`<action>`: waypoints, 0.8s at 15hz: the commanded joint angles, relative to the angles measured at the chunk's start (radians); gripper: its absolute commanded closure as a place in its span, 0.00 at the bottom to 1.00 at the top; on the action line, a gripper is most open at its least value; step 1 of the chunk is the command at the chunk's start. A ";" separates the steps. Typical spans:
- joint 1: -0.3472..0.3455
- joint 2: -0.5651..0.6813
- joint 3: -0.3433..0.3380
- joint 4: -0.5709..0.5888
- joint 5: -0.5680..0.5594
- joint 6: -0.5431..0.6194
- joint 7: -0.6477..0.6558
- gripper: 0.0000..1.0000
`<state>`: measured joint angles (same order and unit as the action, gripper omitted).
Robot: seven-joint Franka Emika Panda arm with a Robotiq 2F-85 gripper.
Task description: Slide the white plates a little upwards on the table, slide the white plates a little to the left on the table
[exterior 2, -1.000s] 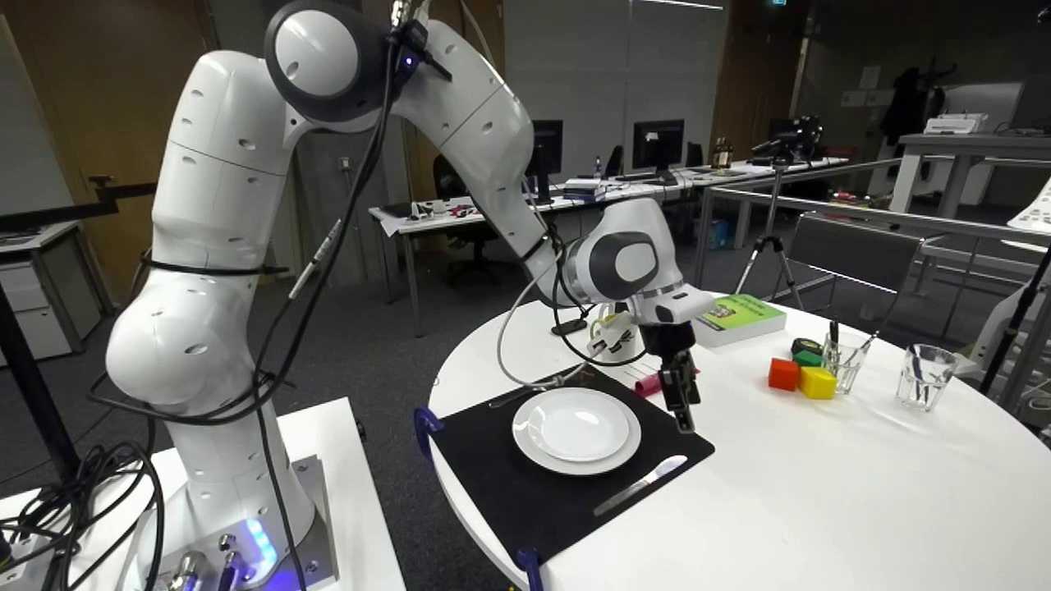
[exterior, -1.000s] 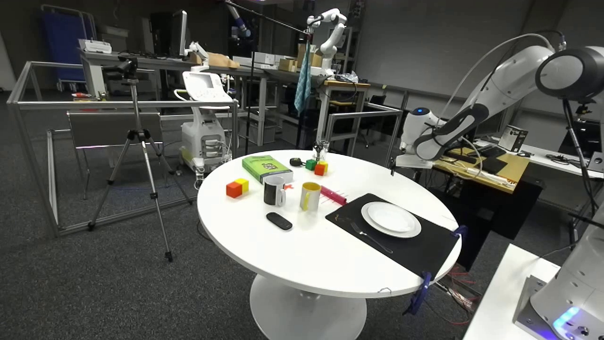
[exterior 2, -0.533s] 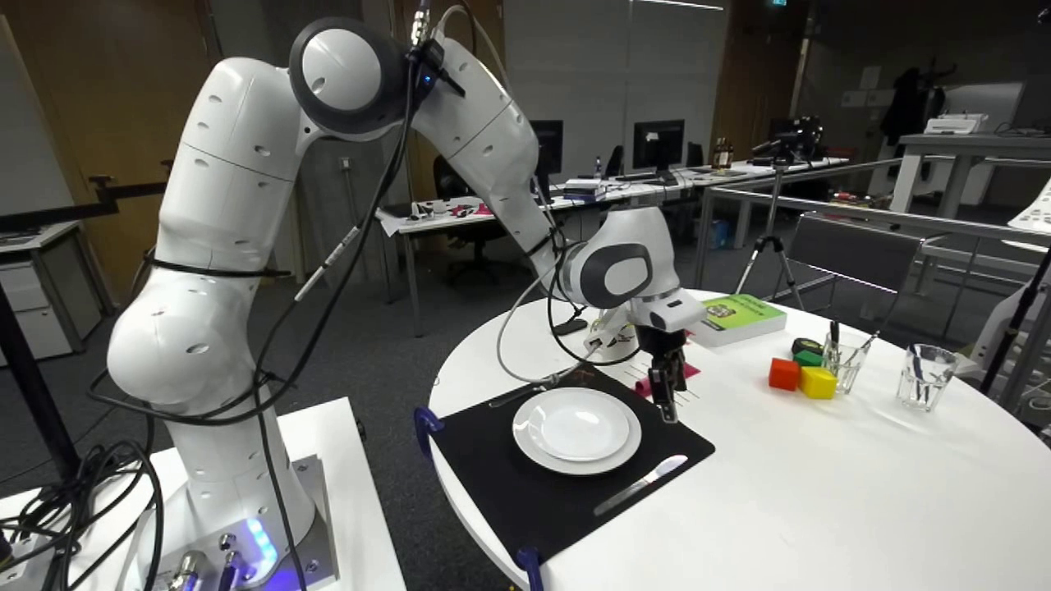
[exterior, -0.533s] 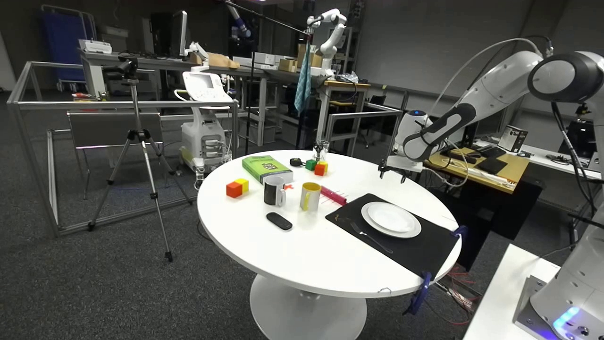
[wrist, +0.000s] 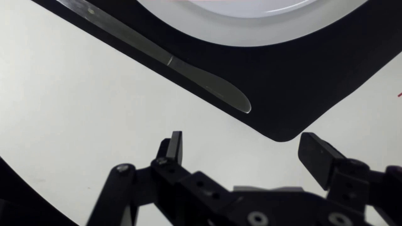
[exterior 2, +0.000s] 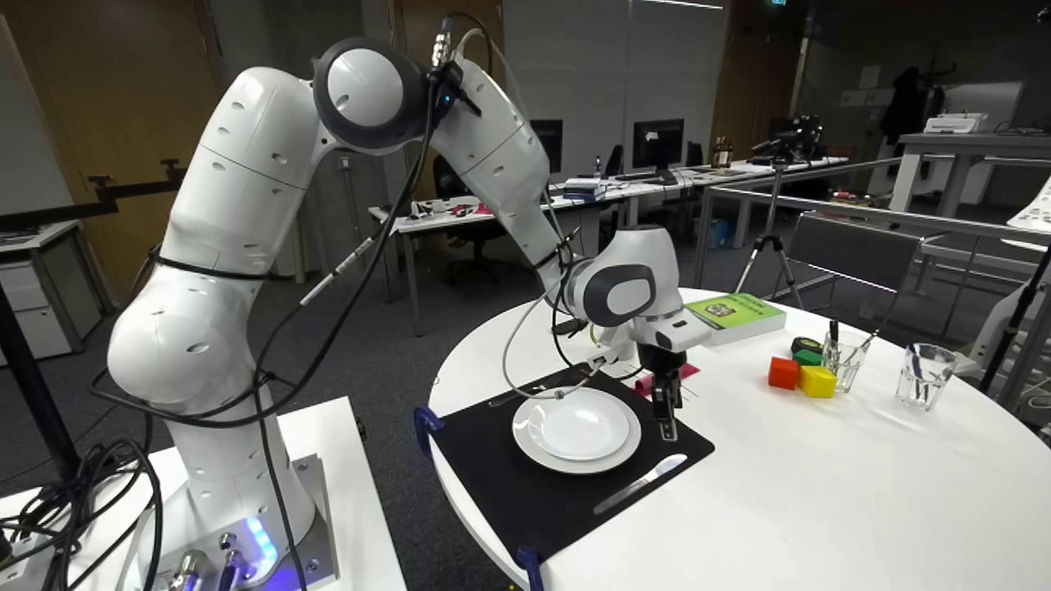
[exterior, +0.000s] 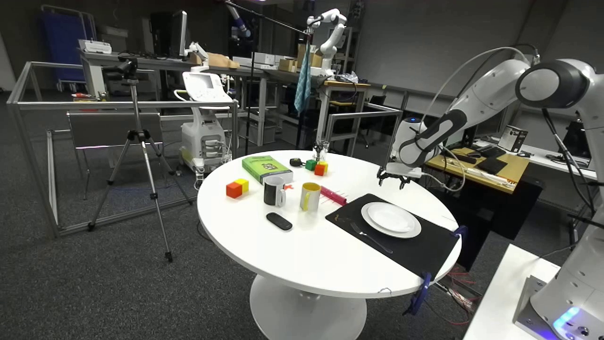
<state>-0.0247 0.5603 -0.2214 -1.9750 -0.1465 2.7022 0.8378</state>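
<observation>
Lower than 0.5 s ago, my gripper (wrist: 241, 142) hangs empty, jaws apart, near the white plates (exterior 2: 577, 432), probably to push them.

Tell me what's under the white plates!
A black placemat lies under the white plates, on the round white table. The plates cover part of it, so I can't see whether anything else hides beneath them.

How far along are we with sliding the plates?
Done: neither slide shows; the white plates rest on the black mat, unmoved over the last second.
In hand: probably the approach; the gripper is open, holding nothing, apart from the plates.
Left: apparently both slides, upwards and to the left, on the table, though I cannot tell whether one came earlier.
</observation>
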 commanded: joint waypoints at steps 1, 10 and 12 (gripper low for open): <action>0.035 0.056 -0.033 0.044 0.010 0.018 -0.035 0.00; 0.070 0.131 -0.032 0.094 0.021 0.023 -0.051 0.00; 0.073 0.139 -0.031 0.099 0.023 0.021 -0.055 0.00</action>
<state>0.0351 0.6786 -0.2379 -1.8989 -0.1469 2.7023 0.8259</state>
